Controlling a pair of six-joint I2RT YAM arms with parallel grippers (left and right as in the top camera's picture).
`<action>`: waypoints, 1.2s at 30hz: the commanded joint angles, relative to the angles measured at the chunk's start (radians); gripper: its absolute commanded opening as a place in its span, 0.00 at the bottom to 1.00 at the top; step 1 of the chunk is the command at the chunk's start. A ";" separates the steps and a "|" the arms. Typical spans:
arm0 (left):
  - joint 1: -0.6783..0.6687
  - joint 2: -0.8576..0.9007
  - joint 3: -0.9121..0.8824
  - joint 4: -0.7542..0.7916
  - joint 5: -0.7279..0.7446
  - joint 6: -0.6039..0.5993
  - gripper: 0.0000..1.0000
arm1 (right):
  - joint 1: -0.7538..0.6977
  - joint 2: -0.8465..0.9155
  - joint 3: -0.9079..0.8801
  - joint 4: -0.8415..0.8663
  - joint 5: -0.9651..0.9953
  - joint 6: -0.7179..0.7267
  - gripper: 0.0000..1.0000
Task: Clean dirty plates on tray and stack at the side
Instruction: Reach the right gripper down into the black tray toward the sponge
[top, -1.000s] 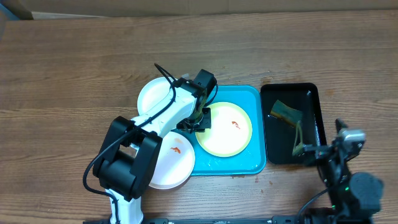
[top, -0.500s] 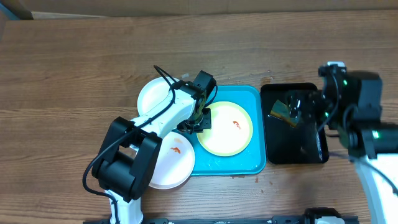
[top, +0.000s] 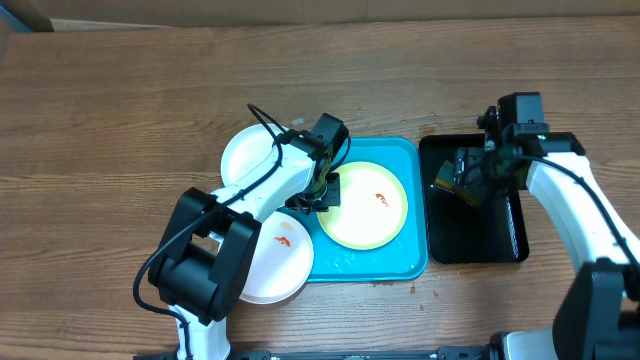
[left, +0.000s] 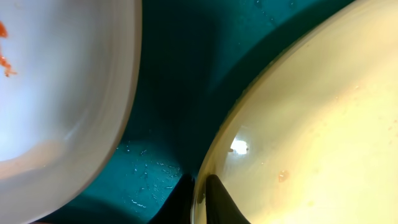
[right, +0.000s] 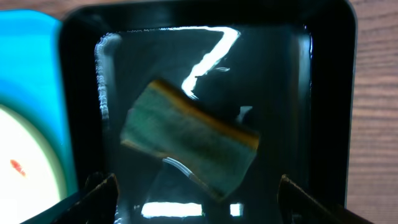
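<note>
Brown wood-grain tbl w/ tan strip at far edge

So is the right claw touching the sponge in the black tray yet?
Apart. The right wrist view shows the right gripper open, its fingers clear of the sponge on both sides.

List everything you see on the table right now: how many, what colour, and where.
table: one, brown wood, under everything
tray: one, turquoise, centre of the table
yellow plate: one, pale yellow with an orange smear, on the tray
white plates: two, white, at the tray's left side, one far, one near with an orange smear
black tray: one, black, right of the tray
sponge: one, green with a yellow edge, in the black tray
left gripper: one, black, shut on the yellow plate's left rim
right gripper: one, black, open above the sponge
</note>
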 joint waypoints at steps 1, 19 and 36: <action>-0.002 0.014 -0.022 0.003 -0.040 -0.010 0.11 | 0.007 0.035 0.015 0.031 0.047 -0.065 0.81; -0.002 0.014 -0.022 0.002 -0.040 -0.010 0.14 | 0.007 0.102 -0.011 0.104 0.027 -0.078 0.83; -0.002 0.014 -0.022 0.001 -0.040 -0.010 0.15 | 0.007 0.103 -0.112 0.188 -0.003 -0.077 0.60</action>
